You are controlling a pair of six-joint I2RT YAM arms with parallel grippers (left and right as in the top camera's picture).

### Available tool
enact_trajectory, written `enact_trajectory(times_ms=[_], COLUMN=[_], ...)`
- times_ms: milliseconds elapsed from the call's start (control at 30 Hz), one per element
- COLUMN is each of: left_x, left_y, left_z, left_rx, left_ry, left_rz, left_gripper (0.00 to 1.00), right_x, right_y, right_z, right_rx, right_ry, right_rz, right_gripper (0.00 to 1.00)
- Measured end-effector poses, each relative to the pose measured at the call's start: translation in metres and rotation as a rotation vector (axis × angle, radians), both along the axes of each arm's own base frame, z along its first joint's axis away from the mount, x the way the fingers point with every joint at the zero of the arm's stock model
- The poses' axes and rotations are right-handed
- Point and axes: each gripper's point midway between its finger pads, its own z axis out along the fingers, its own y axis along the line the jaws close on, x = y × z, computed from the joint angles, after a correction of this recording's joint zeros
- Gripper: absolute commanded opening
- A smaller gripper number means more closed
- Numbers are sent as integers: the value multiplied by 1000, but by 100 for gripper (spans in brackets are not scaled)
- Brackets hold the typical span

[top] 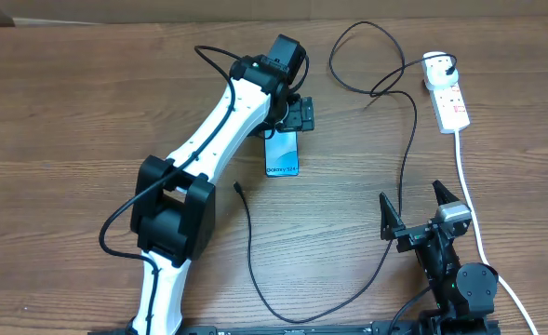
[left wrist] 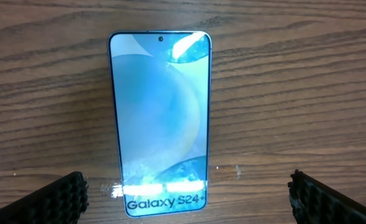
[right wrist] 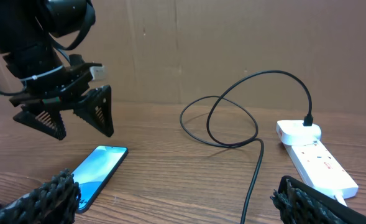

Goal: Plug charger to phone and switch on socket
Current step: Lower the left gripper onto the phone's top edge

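Ribbed black fingers (left wrist: 58,199) of the left end effector (top: 290,119) frame the bottom of the left wrist view, spread wide with nothing between them, hanging right above the phone (left wrist: 161,118). The phone lies flat and face up on the table (top: 60,102). Across the wood loops the charger (top: 250,251): its small connector tip (top: 237,187) lies loose near the phone's "Galaxy" end but apart from it, and its white plug (top: 438,65) sits in the socket (top: 452,104) at the far right. At the near edge, the right end effector (top: 413,212) is also wide and empty. Nothing is joined to the phone yet. The thin tip could twist or slip out of such broad fingers. An unbraced phone would likely slide when the tip is pushed in. Tugging the cable hard might drag the socket or snag a loop on an arm.
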Motion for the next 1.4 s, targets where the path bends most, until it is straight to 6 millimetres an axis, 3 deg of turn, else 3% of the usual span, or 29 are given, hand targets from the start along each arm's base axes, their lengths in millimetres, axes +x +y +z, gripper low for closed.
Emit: enact_trajectory(times_ms=[500,1400], left_x=[-7,1], left_y=[1,4], left_z=[-51,-51], left_rx=[90,127], left_ry=[75,32], left_rz=[-11,-7], left_gripper=[100,100], right_x=[0,0], right_y=[0,0], right_z=[0,0], right_rx=[0,0], right_ry=[0,0], right_rz=[-1,0], right_gripper=[100,100])
